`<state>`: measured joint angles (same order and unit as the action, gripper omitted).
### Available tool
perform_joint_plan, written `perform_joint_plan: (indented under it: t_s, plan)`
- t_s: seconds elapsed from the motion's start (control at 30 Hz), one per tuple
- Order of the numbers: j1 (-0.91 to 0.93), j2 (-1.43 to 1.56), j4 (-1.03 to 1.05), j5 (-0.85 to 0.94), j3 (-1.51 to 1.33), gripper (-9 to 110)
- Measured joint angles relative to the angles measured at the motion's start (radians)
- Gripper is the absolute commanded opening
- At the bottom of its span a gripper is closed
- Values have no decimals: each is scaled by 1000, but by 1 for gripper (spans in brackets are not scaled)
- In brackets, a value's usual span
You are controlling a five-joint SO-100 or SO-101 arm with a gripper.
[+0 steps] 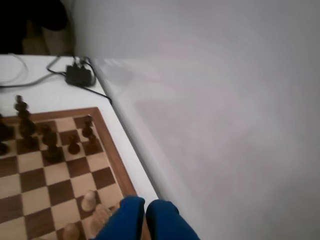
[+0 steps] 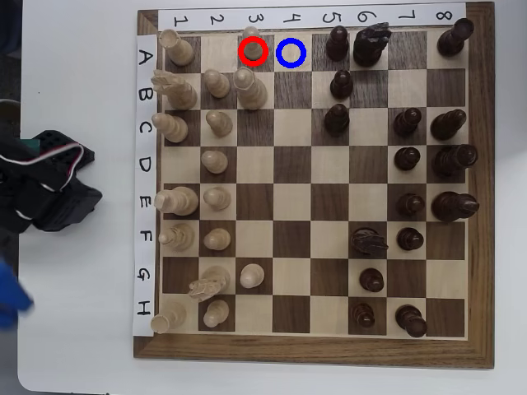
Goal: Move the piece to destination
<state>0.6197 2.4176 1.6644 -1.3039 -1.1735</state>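
Note:
In the overhead view the piece (image 2: 254,51), a small pale pawn, stands inside the red ring on a dark square in the board's top row. The destination (image 2: 291,53), a light square with a blue ring, lies empty just right of it. My gripper (image 2: 11,298) shows only as a blue blur off the board's left side, far from the piece. In the wrist view the two blue fingers of my gripper (image 1: 145,222) rise from the bottom edge, pressed together with nothing between them. Neither ring appears in the wrist view.
Pale pieces (image 2: 216,123) crowd the board's left columns and dark pieces (image 2: 408,156) the right. The black arm body (image 2: 45,185) sits left of the board (image 2: 313,350). In the wrist view a pale pawn (image 1: 89,200) stands just beyond the fingers; a black box with cables (image 1: 79,75) lies farther back.

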Motion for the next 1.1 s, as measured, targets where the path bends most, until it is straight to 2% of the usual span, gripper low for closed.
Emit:
perform_joint_plan:
  t_s: [0.63,0.9,1.1]
  plan:
    - [-676,51,23,-354,-112,0]
    - [-974,2,12,-422,-242,0]
    - [-1127,-75,-43,-443,-377,0]
